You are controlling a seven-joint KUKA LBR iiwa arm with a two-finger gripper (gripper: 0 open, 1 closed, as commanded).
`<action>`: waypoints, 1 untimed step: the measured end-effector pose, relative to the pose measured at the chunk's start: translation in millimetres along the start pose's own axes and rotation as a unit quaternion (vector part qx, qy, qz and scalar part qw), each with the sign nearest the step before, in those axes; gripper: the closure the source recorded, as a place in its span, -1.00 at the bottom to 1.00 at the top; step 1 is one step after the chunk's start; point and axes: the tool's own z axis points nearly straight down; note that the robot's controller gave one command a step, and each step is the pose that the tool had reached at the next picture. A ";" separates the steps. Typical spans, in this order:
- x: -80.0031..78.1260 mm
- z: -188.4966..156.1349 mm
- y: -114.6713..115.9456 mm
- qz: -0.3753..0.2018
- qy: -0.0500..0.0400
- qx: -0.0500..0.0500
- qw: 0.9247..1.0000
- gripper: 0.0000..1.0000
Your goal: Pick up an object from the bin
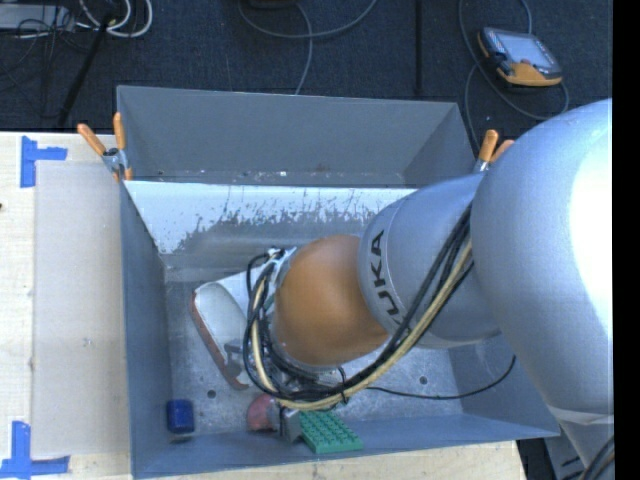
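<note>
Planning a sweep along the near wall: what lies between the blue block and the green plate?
A small pinkish lump, close to the green plate; bare bin floor between it and the blue block, in the camera view.

We see a robotics lab: a KUKA arm [540,258] over a metal bin [290,148], cables [120,8] and orange handsets [520,56] on dark carpet [200,48].

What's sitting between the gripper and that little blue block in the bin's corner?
A small pink lump lies beside the gripper, on its side toward the blue block. Nothing else visible lies between them.
</note>
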 end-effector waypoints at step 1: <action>3.2 2.8 2.7 0.001 0.004 -0.003 1.000 1.00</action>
